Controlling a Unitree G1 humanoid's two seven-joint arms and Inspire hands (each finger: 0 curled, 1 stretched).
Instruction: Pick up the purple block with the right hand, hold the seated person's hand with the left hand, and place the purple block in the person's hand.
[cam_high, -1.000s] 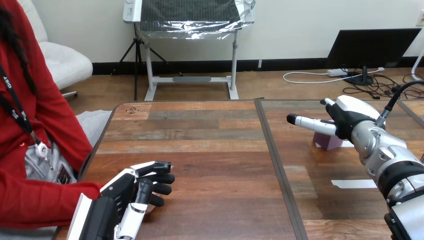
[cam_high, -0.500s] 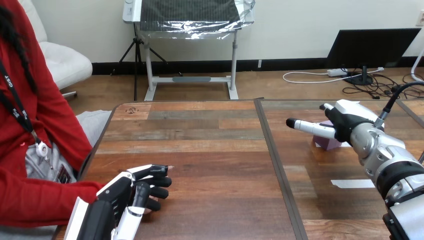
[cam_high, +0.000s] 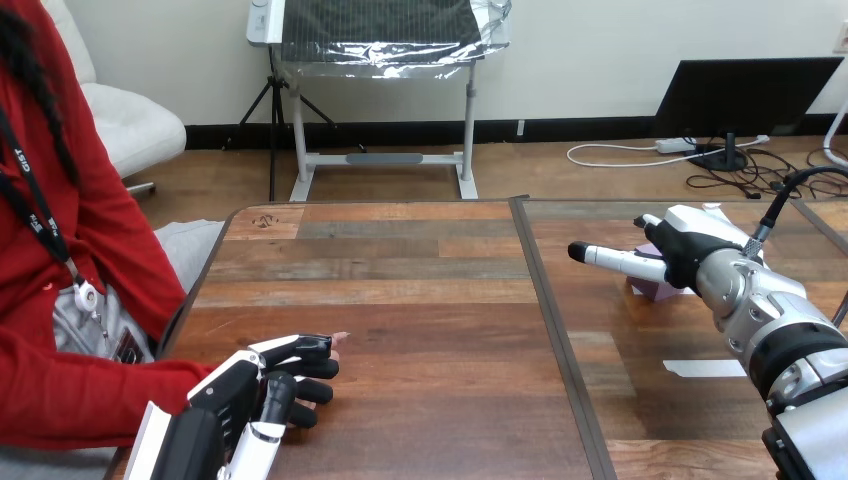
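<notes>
Head view, table count: one purple block, two robot hands, one hand of the person, three white strips of tape.

Purple block: sits on the right half of the table, towards the far side. Just its lower left part shows, as the right hand stands in front of it.

Right hand: reaches in from the right edge on its silver forearm and hangs over the block. One finger is stretched straight out to the left, past the block. The hand is unclenched and nothing is gripped. Whether its underside touches the block I cannot tell.

Left hand: low at the left, near the table's near edge. It lies over the person's hand, and only a fingertip of that hand pokes out beyond it. The red sleeve runs in from the left edge to the same spot. Robot hand on top and the person's underneath is plain enough, but I cannot tell whether it is a real grasp or just resting there.

Around them: a dark seam runs front to back and splits the tabletop in two, with the left hand on one side and the block with the right hand on the other, well apart. One white strip of tape lies flat on the right half, nearer the robot than the block and partly tucked behind the right forearm.
</notes>
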